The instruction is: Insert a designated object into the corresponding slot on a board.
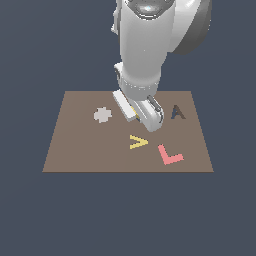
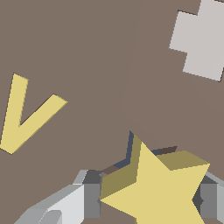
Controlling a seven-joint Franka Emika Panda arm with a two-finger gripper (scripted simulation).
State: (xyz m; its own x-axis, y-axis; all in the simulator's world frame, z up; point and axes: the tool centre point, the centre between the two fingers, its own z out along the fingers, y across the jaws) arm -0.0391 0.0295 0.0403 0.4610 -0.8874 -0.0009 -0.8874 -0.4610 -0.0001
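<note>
Pinched between the end effector's (image 2: 148,199) two grey fingers (image 2: 89,199), the yellow star (image 2: 162,192) fills the wrist view's foreground. It sits directly over the dark star slot (image 2: 130,146), of which only a thin edge shows past the star's points. Around it spreads the brown board (image 1: 75,150), holding a pale grey cross patch (image 1: 102,115), a dark A cutout (image 1: 177,112), a yellow V piece (image 1: 138,142) and a pink L piece (image 1: 170,155). The A is the only readable letter cut in.
</note>
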